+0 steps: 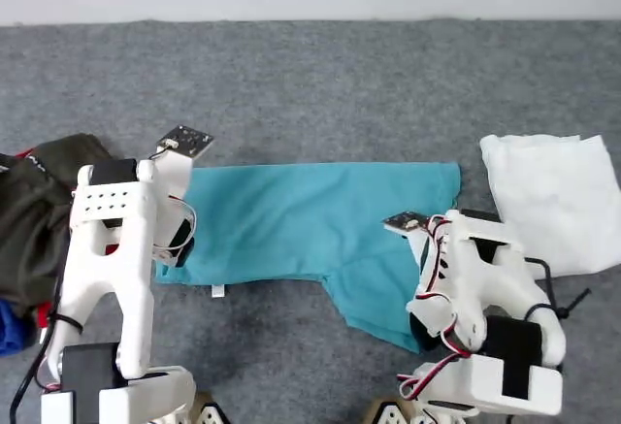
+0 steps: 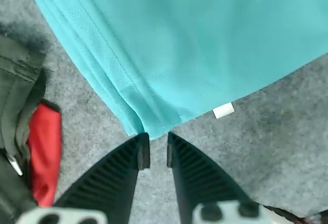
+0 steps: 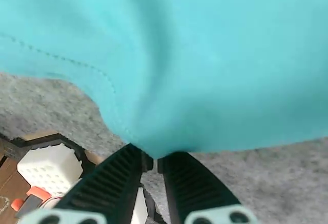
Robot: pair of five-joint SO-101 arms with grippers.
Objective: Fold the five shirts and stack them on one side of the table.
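A teal shirt (image 1: pixel 310 220) lies spread across the middle of the grey table. My left gripper (image 2: pixel 158 149) is at its near left corner (image 2: pixel 138 126). Its fingers stand open by a narrow gap, with carpet showing between the tips and the hem just beyond them. My right gripper (image 3: pixel 154 165) is shut on a pinch of the teal shirt (image 3: pixel 195 80) at its near right part, where the cloth gathers into the tips. A folded white shirt (image 1: pixel 548 196) lies at the right side. A heap of dark, red and blue shirts (image 1: pixel 34 220) sits at the left edge.
The left arm (image 1: pixel 116 249) and the right arm (image 1: pixel 475 298) stand at the near edge. A white label (image 2: pixel 223 110) lies by the teal hem. Dark and red cloth (image 2: pixel 31 147) lies close beside my left gripper. The far half of the table is bare grey carpet (image 1: pixel 310 84).
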